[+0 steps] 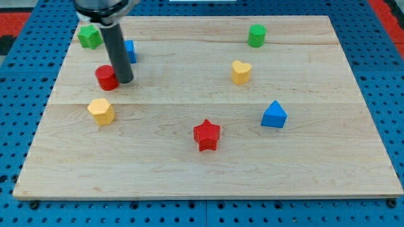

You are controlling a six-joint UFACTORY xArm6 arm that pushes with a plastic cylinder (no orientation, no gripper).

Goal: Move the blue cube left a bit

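Note:
The blue cube (130, 51) sits near the board's top left, partly hidden behind my dark rod. My tip (124, 81) rests on the board just below the cube and right beside the red cylinder (106, 77), on its right side. A green block (89, 36) lies left of the cube at the top left corner.
A yellow hexagonal block (101, 111) lies below the red cylinder. A red star (206, 135) sits at the lower middle, a blue triangular block (274, 115) to its right, a yellow heart (240, 72) above, and a green cylinder (256, 35) at the top right. The wooden board (208, 183) lies on a blue pegboard.

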